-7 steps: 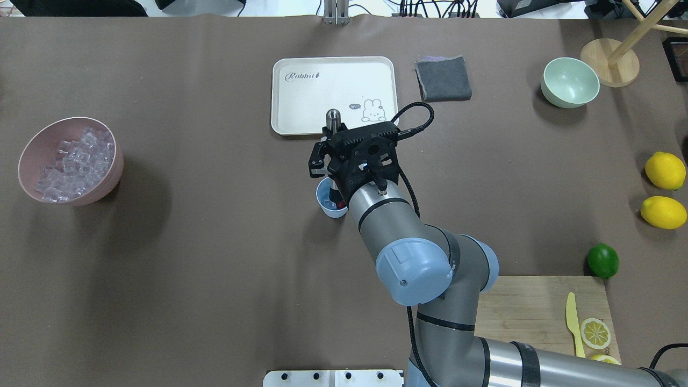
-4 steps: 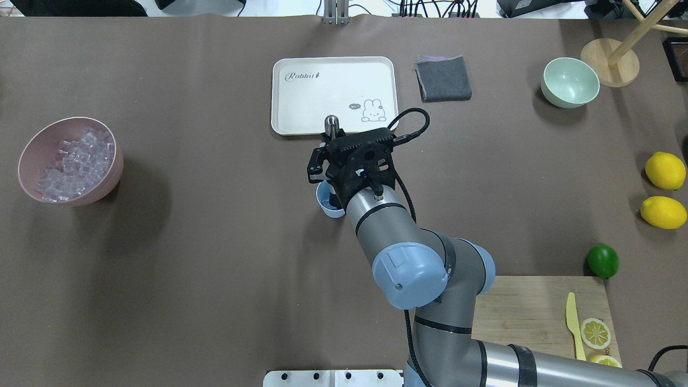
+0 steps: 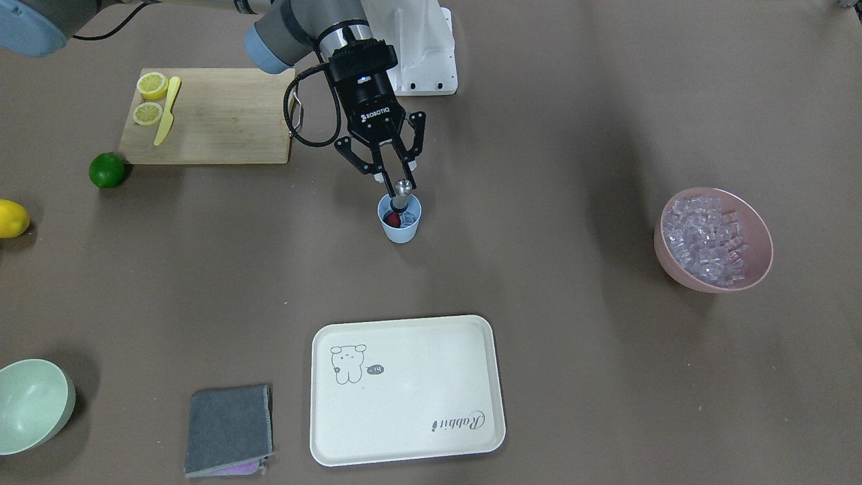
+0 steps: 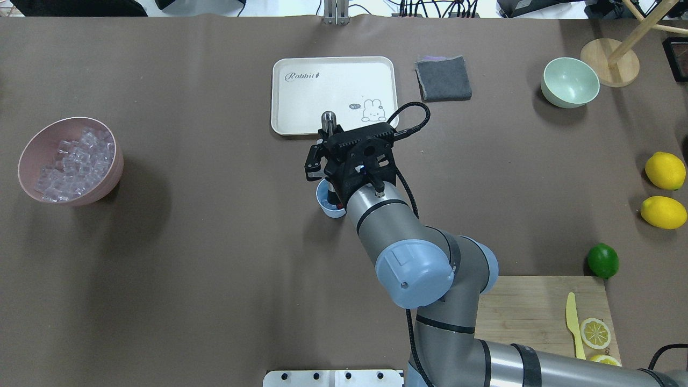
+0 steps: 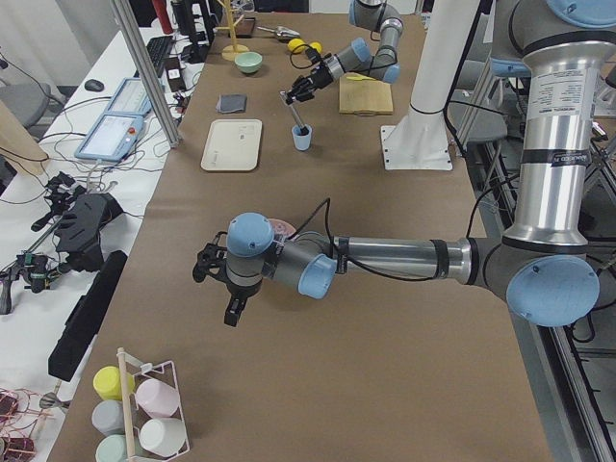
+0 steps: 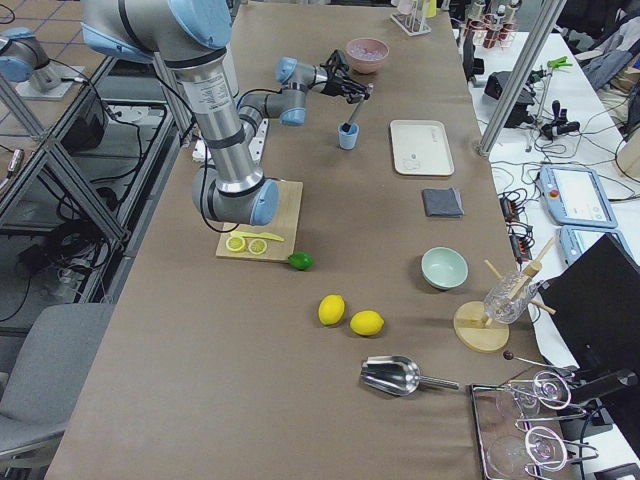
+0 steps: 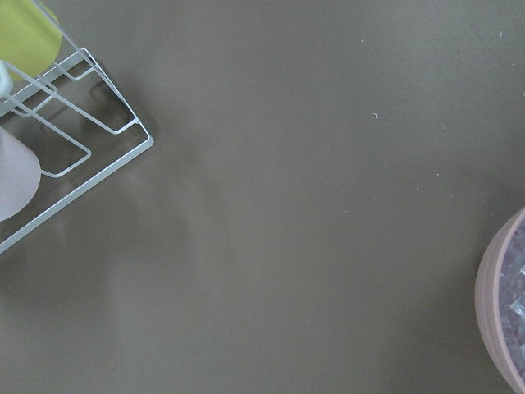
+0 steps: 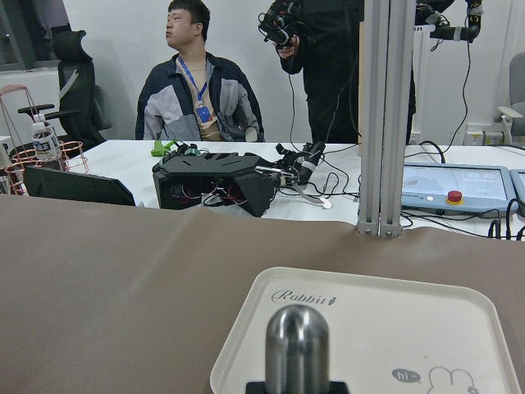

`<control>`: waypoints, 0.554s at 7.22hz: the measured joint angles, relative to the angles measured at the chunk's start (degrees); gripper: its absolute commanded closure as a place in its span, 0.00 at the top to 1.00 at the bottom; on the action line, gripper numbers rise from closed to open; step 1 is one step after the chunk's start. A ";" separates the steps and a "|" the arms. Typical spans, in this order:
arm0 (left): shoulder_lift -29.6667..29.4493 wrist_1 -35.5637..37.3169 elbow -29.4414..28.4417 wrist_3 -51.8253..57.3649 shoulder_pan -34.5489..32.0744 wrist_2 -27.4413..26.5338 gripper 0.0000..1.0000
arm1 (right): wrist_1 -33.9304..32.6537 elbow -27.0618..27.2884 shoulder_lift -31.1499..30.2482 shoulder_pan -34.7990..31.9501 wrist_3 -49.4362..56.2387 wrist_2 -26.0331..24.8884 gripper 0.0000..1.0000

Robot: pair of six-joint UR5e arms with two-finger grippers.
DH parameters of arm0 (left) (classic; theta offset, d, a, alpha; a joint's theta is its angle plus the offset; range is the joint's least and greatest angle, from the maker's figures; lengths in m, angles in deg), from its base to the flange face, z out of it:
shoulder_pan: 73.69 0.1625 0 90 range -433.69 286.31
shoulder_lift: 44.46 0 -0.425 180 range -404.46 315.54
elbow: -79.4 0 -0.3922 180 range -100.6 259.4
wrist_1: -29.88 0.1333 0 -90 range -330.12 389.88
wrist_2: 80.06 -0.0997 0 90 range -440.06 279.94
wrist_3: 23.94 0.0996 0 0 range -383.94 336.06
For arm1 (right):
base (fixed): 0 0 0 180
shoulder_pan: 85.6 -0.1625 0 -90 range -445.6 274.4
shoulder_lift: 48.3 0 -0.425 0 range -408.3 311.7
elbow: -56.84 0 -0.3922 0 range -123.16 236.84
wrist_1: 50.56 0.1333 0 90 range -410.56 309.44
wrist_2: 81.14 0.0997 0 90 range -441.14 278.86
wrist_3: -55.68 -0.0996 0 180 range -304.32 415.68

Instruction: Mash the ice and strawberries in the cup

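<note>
The light blue cup [image 3: 400, 229] stands mid-table; it also shows in the overhead view [image 4: 324, 207]. A dark red strawberry [image 3: 390, 218] lies inside it. I cannot make out ice in the cup. My right gripper [image 3: 397, 176] is shut on a metal muddler [image 3: 403, 188], tilted, with its lower end in the cup. The muddler's rounded top [image 8: 297, 345] shows at the bottom middle of the right wrist view. Ice cubes [image 4: 72, 158] fill a pink bowl [image 4: 110, 174] at far left. My left gripper [image 5: 233, 313] hangs over bare table near that bowl; it is open.
A cream tray [image 4: 333, 75] lies beyond the cup, a grey cloth [image 4: 443, 78] and pale green bowl [image 4: 570, 81] to its right. Two lemons [image 4: 665, 170], a lime [image 4: 602, 260] and a cutting board [image 4: 537, 312] with knife sit right. A wire cup rack [image 7: 74, 123] is near my left wrist.
My right gripper and the muddler have shifted slightly to the left over the cup, and the muddler's tilt has changed a little. The cup has stayed in place.
</note>
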 measured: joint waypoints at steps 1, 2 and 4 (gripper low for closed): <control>0.18 -0.38 -0.17 0.02 -0.01 0.00 0.97 | 0.01 1.34 -0.02 -0.82 1.17 0.81 0.00; 0.25 -0.53 -0.28 0.03 -0.02 0.00 0.97 | 0.02 2.30 -0.03 -1.68 1.95 1.64 0.00; 0.30 -0.60 -0.33 0.03 0.03 0.00 0.97 | 0.04 2.53 -0.03 -2.46 2.26 2.34 0.00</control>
